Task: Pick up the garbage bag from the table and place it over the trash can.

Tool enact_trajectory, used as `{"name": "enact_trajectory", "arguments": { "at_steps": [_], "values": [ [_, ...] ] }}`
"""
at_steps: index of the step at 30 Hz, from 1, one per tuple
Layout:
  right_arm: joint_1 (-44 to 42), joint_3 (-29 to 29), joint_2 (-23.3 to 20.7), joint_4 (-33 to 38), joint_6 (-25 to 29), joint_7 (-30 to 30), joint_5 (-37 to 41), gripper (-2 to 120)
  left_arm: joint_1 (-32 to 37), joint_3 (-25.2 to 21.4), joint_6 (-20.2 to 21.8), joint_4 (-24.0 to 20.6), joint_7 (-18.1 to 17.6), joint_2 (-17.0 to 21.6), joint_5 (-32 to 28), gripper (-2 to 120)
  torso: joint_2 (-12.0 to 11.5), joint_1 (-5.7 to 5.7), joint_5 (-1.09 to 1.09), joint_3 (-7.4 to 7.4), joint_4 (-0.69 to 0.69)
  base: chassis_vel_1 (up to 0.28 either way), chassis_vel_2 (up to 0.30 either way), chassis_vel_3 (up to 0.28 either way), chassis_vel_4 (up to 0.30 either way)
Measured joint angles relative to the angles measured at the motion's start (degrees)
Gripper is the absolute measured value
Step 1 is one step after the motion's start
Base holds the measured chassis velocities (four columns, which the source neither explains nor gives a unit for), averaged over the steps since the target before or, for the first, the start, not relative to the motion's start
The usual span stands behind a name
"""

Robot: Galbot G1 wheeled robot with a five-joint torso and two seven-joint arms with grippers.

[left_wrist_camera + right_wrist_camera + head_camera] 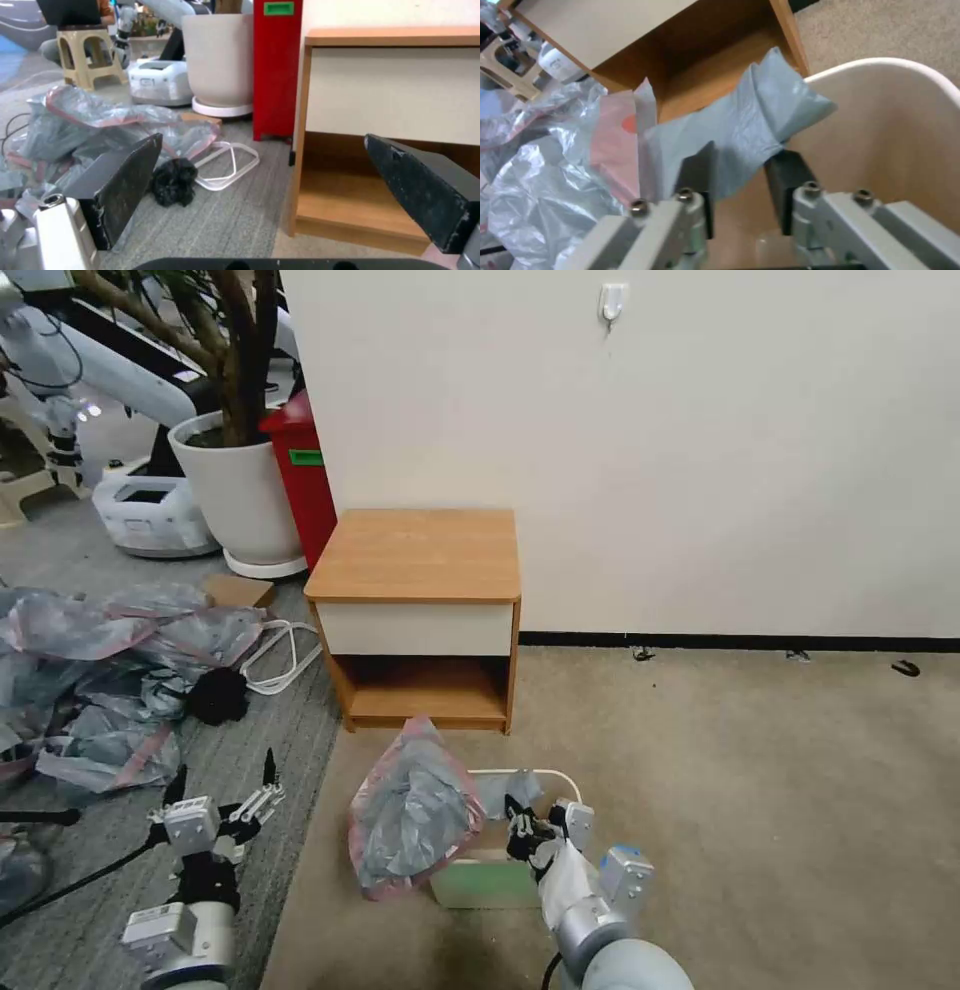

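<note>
Watching your head view: table (415,553) sits centre frame, top bare | garbage bag (412,810) droops lower centre over the trash can (560,779) rim | right gripper (527,837) opens, letting go of its grey fold | left gripper (220,788) lower left, fingers spread, holding nothing

Garbage bag (412,815) translucent grey, pinkish-red edge; trash can (905,150) beige, white rim; bench (420,555) orange-brown top, cream drawer front.
</note>
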Motion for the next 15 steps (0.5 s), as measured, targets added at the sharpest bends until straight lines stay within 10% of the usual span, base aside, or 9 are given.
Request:
{"name": "enact_trajectory", "arguments": {
  "at_steps": [15],
  "values": [
    [-0.59,0.67,-2.17,0.97,-4.27,3.25,-2.76,79,-0.61,0.29,0.02,0.9,0.07,0.36,0.1,100,0.0,0.0,0.0,0.0,0.0,0.0,0.0,0.0,0.0]
  ]
}}
